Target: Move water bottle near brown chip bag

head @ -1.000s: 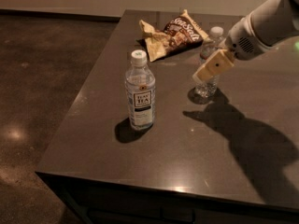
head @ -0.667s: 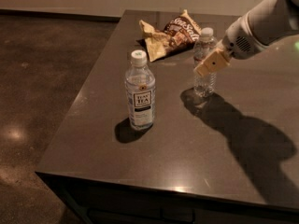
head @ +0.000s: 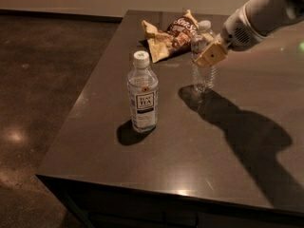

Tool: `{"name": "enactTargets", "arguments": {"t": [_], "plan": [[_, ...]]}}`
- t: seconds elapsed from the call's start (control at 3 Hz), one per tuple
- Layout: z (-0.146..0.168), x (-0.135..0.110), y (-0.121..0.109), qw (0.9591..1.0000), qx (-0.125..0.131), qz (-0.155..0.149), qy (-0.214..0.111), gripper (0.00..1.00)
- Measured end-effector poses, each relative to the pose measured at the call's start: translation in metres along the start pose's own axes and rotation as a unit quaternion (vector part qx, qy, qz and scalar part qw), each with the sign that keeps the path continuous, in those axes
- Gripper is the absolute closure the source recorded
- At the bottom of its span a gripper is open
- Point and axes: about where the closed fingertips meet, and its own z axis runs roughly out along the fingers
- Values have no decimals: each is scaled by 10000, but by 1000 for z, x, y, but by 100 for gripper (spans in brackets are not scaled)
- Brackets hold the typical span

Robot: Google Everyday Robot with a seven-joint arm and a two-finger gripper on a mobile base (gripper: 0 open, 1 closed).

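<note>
Water bottle (head: 203, 78): slim, clear, ribbed, white cap on top, standing upright toward the far side of the dark table (head: 142, 172). Its upper half lies just in front of the right edge of the brown chip bag (head: 174, 34); from this angle the two overlap, and actual contact between them cannot be confirmed. Bottle base sits at the head of a dark shadow on the tabletop; whether the base rests on the surface or is held just above it cannot be told. Gripper (head: 207, 58): closed around the bottle's mid-section, one tan finger (head: 212, 55) lying across the front of the bottle at label height and covering most of the band; the opposite finger is hidden behind the bottle. The hold is narrow, no wider than the bottle itself, with nothing else in it. White arm (head: 266, 8) enters from the upper right corner and slopes down-left to the gripper; its long shadow spreads across the right half of the table. Brown chip bag: wrinkled, dark brown and tan, white script lettering, lying flat near the far edge. Tea bottle (head: 143, 97): wider, clear, white cap, white-and-black label, upright, nearer the camera and to the left, well apart from the water bottle. Dark polished floor (head: 42, 80) to the left of the table.
</note>
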Motion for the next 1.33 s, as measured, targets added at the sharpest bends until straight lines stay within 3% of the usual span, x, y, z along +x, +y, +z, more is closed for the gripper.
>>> {"name": "enactTargets", "arguments": {"t": [0.67, 1.33], "plan": [[9, -33, -44, 9996, 113, 3, -270, 100], [26, -60, -84, 9982, 192, 209, -529, 100]]}}
